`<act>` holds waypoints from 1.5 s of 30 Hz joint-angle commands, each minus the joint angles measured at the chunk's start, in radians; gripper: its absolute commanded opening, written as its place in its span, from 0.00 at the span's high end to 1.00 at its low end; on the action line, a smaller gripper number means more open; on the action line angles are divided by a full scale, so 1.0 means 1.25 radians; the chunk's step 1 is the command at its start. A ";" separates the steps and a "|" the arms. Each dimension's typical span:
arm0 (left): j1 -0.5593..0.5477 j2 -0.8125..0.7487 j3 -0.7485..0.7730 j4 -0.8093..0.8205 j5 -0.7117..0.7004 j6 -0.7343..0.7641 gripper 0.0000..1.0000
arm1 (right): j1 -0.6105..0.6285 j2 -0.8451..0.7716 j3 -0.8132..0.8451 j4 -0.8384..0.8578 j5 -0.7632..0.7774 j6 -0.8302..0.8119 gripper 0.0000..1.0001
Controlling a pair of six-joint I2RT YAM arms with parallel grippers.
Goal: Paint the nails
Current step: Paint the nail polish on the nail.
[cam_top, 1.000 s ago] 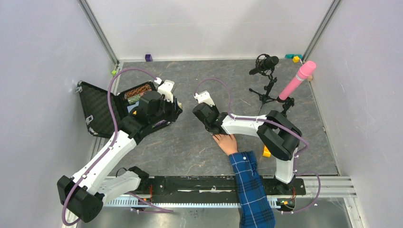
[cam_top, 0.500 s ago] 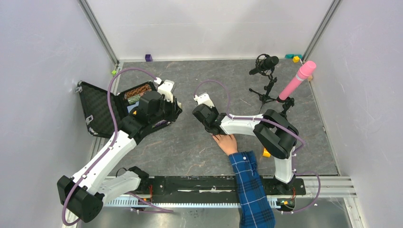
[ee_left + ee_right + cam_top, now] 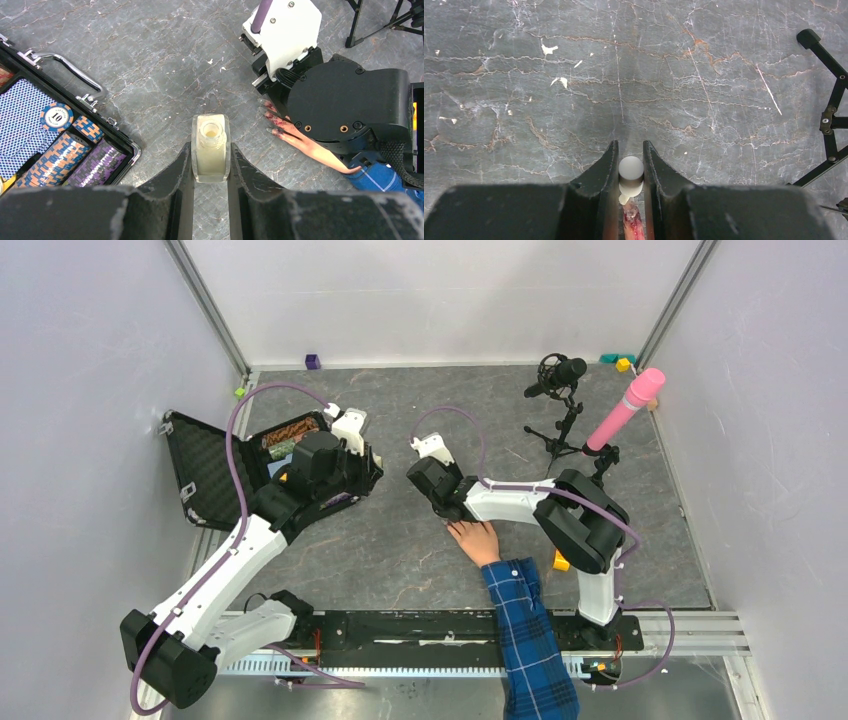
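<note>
A pale hand [image 3: 478, 540] with a blue plaid sleeve [image 3: 525, 620] lies flat on the grey floor. Its dark-pink nails [image 3: 270, 116] show in the left wrist view beside the right arm's wrist. My right gripper [image 3: 452, 516] is over the fingertips. In the right wrist view this gripper [image 3: 630, 155] is shut on a white round brush cap [image 3: 631, 169], with the brush tip on a red-stained fingertip [image 3: 633, 226]. My left gripper [image 3: 210, 150] is shut on a small open pale bottle [image 3: 211, 135], held left of the hand; it also shows in the top view [image 3: 365, 465].
An open black case [image 3: 215, 465] of poker chips [image 3: 55, 145] lies at the left. A black microphone on a tripod [image 3: 557, 375] and a pink microphone [image 3: 625, 410] stand at the back right. Small coloured blocks [image 3: 313, 361] lie by the far wall.
The right arm's elbow has shifted slightly left; its gripper stays over the fingertips. The left arm and the hand have not moved.
</note>
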 commanded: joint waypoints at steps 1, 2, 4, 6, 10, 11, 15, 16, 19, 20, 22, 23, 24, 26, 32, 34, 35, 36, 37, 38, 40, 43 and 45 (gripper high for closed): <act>0.005 -0.016 0.000 0.020 -0.005 -0.003 0.95 | -0.007 -0.013 0.001 0.007 0.034 0.014 1.00; 0.004 -0.015 0.001 0.019 -0.006 -0.003 0.95 | -0.007 -0.013 0.000 0.006 0.035 0.014 1.00; 0.005 -0.016 0.001 0.020 -0.007 -0.003 0.95 | -0.010 -0.016 -0.004 0.005 0.039 0.015 1.00; 0.004 -0.016 0.000 0.020 -0.007 -0.003 0.95 | -0.013 -0.020 -0.007 0.005 0.042 0.015 1.00; 0.005 -0.017 0.000 0.020 -0.005 -0.003 0.95 | -0.018 -0.030 -0.017 0.001 0.052 0.018 1.00; 0.005 -0.017 0.000 0.020 -0.005 -0.003 0.95 | -0.020 -0.033 -0.018 0.000 0.054 0.016 1.00; 0.005 -0.017 0.000 0.020 -0.006 -0.003 0.95 | -0.025 -0.049 -0.025 -0.009 0.064 0.017 1.00; 0.004 -0.017 0.000 0.020 -0.006 -0.004 0.95 | -0.026 -0.056 -0.026 -0.009 0.064 0.016 1.00; 0.005 -0.015 0.000 0.020 -0.004 -0.004 0.95 | -0.027 -0.067 -0.019 -0.008 0.052 0.006 1.00; 0.004 -0.014 0.001 0.020 -0.004 -0.005 0.95 | -0.027 -0.070 -0.015 -0.006 0.044 0.005 1.00; 0.005 -0.013 0.001 0.020 -0.001 -0.005 0.95 | -0.026 -0.074 -0.008 0.003 0.022 0.000 1.00; 0.005 -0.014 0.001 0.020 0.000 -0.005 0.95 | -0.027 -0.075 -0.008 0.008 0.007 -0.003 1.00; 0.005 -0.015 0.000 0.022 0.000 -0.005 0.95 | -0.026 -0.076 -0.007 0.018 -0.007 -0.007 1.00; 0.005 -0.021 -0.003 0.028 0.000 -0.005 0.95 | -0.025 -0.071 -0.001 0.030 -0.035 -0.013 1.00; 0.005 -0.021 -0.005 0.029 -0.001 -0.005 0.95 | -0.013 -0.031 0.031 0.031 -0.066 -0.025 1.00; 0.005 -0.020 -0.005 0.028 -0.002 -0.005 0.95 | -0.011 -0.021 0.035 0.031 -0.068 -0.025 1.00; 0.005 -0.020 -0.004 0.028 -0.001 -0.005 0.95 | -0.011 -0.018 0.036 0.030 -0.068 -0.023 1.00; 0.006 -0.019 -0.005 0.028 -0.001 -0.005 0.95 | -0.011 -0.013 0.038 0.031 -0.069 -0.023 1.00; 0.005 -0.019 -0.005 0.028 -0.001 -0.006 0.95 | -0.011 -0.010 0.038 0.031 -0.069 -0.024 1.00; 0.005 -0.018 -0.004 0.028 -0.001 -0.006 0.95 | -0.011 -0.005 0.040 0.031 -0.069 -0.023 1.00; 0.005 -0.018 -0.004 0.027 -0.002 -0.006 0.95 | -0.011 0.002 0.044 0.027 -0.068 -0.023 1.00; 0.006 -0.017 -0.004 0.026 -0.002 -0.005 0.94 | -0.011 0.012 0.048 0.027 -0.068 -0.023 1.00; 0.006 -0.017 -0.003 0.026 -0.002 -0.005 0.95 | -0.011 0.016 0.052 0.026 -0.066 -0.024 1.00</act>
